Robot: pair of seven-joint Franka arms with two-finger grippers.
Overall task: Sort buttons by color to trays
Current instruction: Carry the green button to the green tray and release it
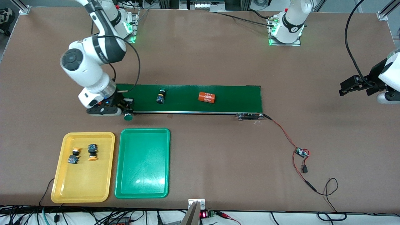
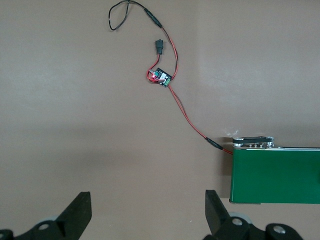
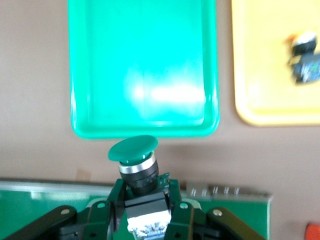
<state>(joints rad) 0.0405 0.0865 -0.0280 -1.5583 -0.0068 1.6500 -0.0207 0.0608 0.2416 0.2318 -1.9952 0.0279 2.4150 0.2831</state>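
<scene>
The right wrist view showed what the front view half hid: the right gripper [image 3: 145, 210] had its fingers clamped on a green button's [image 3: 135, 167] body, cap pointing toward the green tray [image 3: 80, 75]. In the front view that gripper [image 1: 125, 107] was moving, raised, at the belt's [image 1: 218, 100] end, at 12 o'clock from the green tray. Another green button [image 1: 161, 95] and an orange cylinder [image 1: 207, 97] lay on the belt. Two yellow buttons [image 1: 74, 155] [image 1: 92, 152] lay in the yellow tray [image 1: 62, 184]. The left gripper [image 2: 147, 215] waited over bare table, fingers apart.
</scene>
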